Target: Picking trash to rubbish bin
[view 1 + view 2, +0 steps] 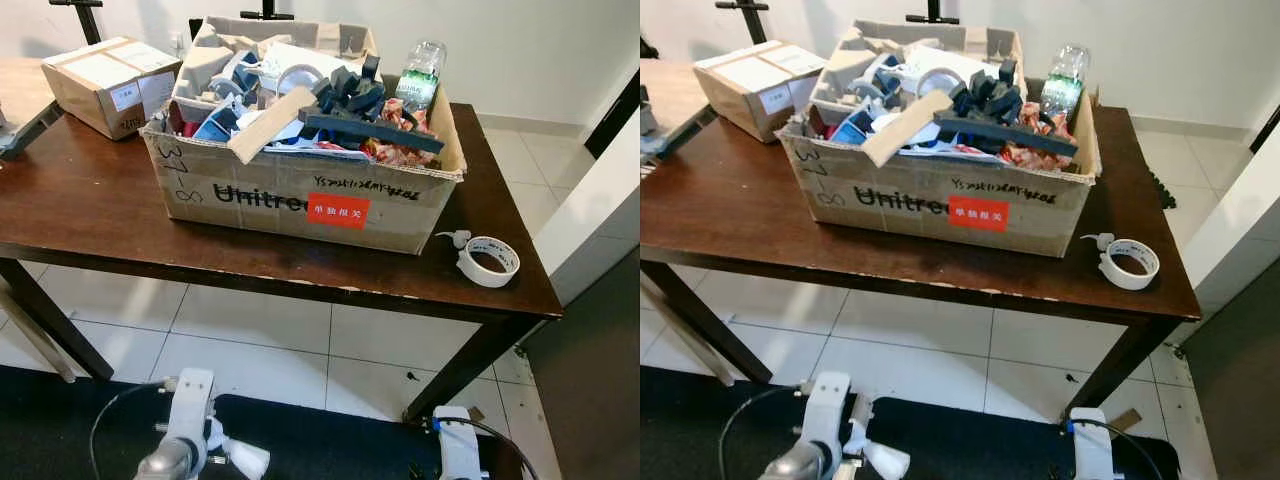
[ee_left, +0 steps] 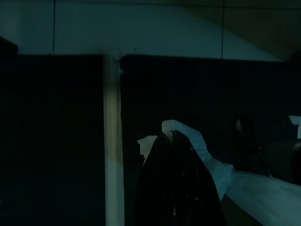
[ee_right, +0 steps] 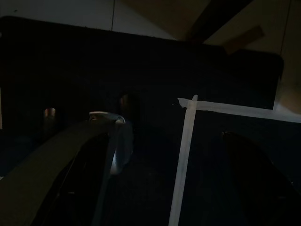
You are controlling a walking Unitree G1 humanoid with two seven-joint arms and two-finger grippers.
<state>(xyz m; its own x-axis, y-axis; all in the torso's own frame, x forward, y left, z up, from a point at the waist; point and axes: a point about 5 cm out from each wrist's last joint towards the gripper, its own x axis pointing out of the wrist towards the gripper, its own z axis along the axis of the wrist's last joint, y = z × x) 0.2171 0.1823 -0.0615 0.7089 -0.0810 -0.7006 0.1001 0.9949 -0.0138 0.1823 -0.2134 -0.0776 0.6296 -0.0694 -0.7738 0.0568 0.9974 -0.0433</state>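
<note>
Dark wooden table on white tile ahead of us, a big box heaped with trash at its centre. A tape roll lies at the box's four o'clock, a small carton at ten. Our left gripper hangs low at seven o'clock, clamped on white paper. Right gripper hangs at five, fingers spread, holding nothing

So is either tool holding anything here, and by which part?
The left tool is shut on a white scrap, pinched at one end near its tips. The right tool's grip is empty.
</note>
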